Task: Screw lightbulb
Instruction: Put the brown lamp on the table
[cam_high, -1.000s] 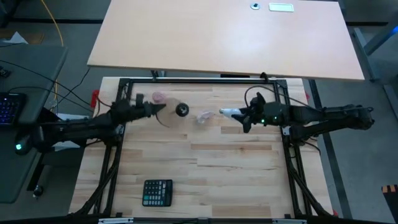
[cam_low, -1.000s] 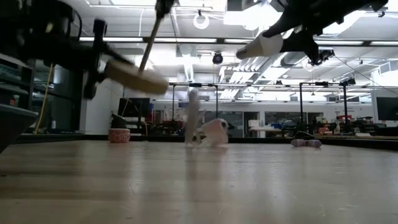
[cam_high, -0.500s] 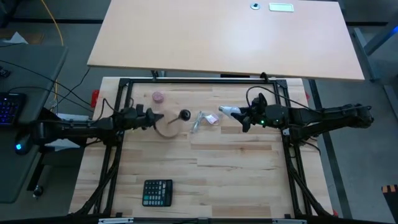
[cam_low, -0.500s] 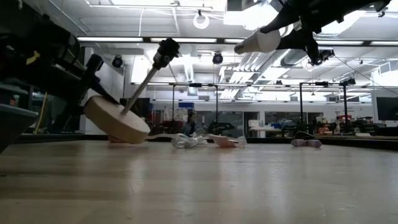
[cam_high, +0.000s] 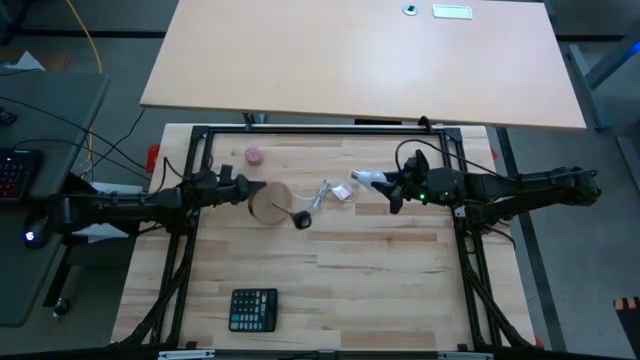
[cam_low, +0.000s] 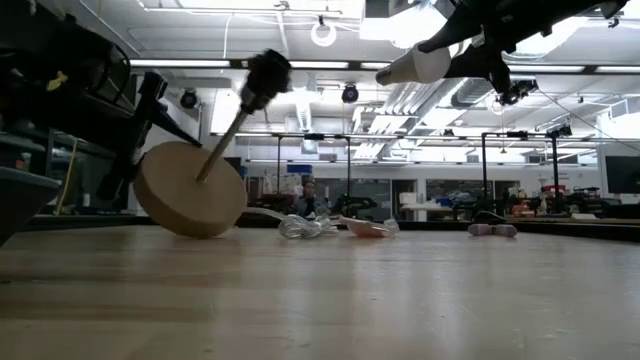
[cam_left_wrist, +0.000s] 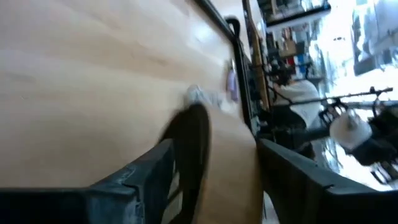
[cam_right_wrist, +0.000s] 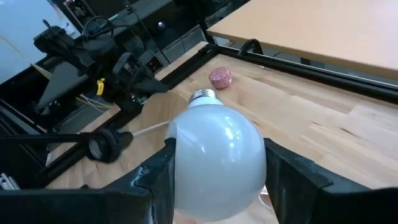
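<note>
High view: the left gripper (cam_high: 243, 190) has just opened, tipping the wooden disc (cam_high: 268, 203) over, while the right gripper (cam_high: 385, 184) holds the lightbulb (cam_high: 366, 179) near the table's back edge.

Your left gripper (cam_high: 243, 190) sits low at the table's left, fingers parted. Your right gripper (cam_high: 378, 181) hovers raised, clamped on the lightbulb (cam_right_wrist: 214, 160).

Wooden disc (cam_high: 265, 203) tipped on edge, black socket (cam_high: 301, 219), clear wrapper (cam_high: 324, 192), pink object (cam_high: 254, 156), calculator (cam_high: 253, 309)
</note>
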